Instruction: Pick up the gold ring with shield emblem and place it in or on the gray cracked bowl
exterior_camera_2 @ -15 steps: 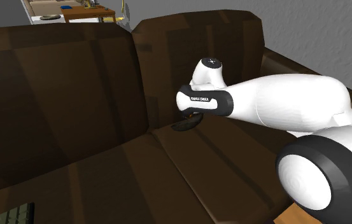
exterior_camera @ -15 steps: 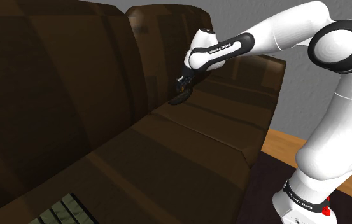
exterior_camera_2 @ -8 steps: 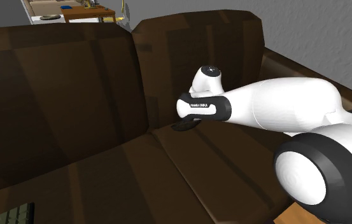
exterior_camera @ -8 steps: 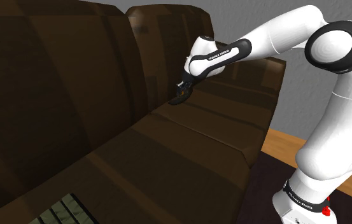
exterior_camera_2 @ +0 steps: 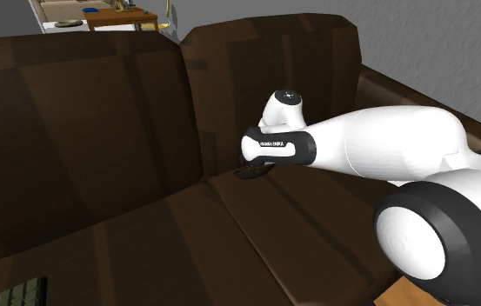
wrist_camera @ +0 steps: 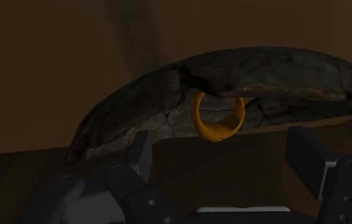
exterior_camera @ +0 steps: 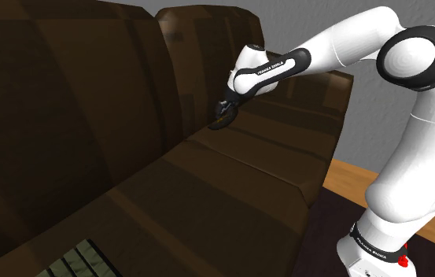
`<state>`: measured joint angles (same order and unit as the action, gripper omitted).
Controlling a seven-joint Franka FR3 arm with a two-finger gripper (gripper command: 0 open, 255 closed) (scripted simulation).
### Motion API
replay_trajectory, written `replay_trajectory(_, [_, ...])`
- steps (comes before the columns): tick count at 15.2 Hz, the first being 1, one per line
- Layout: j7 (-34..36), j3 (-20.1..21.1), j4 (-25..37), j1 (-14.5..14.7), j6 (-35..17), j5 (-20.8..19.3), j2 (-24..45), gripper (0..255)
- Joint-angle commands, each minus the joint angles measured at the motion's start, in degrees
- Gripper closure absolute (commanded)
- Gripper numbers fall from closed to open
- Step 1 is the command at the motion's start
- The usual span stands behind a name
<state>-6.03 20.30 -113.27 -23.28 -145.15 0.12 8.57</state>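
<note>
In the wrist view my gripper (wrist_camera: 222,149) is open, its two black fingers (wrist_camera: 139,156) standing wide apart. Just beyond them a gold ring (wrist_camera: 218,118) stands upright against the dark cracked bowl (wrist_camera: 155,108), and neither finger touches it. Whether the ring rests inside the bowl or at its rim I cannot tell. From the shoulder view the gripper (exterior_camera: 225,110) sits right over the bowl (exterior_camera: 222,122), at the back of the brown sofa seat by the backrest. The second exterior view has the bowl (exterior_camera_2: 249,172) just under the hand.
The brown sofa (exterior_camera: 208,189) has a tall backrest right behind the bowl and an armrest (exterior_camera: 326,86) beyond the arm. A dark green ribbed thing (exterior_camera: 74,264) lies at the shoulder view's lower left. A wooden floor (exterior_camera: 381,177) lies beside the stand.
The fingers have parted and let go of the ring, which now stands free at the bowl. The hand dropped slightly toward the bowl a second ago, then held still.
</note>
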Motion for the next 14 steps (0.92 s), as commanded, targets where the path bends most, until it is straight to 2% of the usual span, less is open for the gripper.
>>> replay_trajectory(1, [0.0, 0.0, 0.0, 0.0, 0.0, 0.0, 0.0, 0])
replay_trajectory(3, [0.0, 0.0, 0.0, 0.0, 0.0, 0.0, 0.0, 0])
replay_trajectory(7, [-2.17, 0.25, -0.39, -1.0, 5.34, 3.27, -6.03, 0])
replay_trajectory(14, [-2.17, 0.22, -0.39, -0.96, 5.34, 3.28, -6.03, 0])
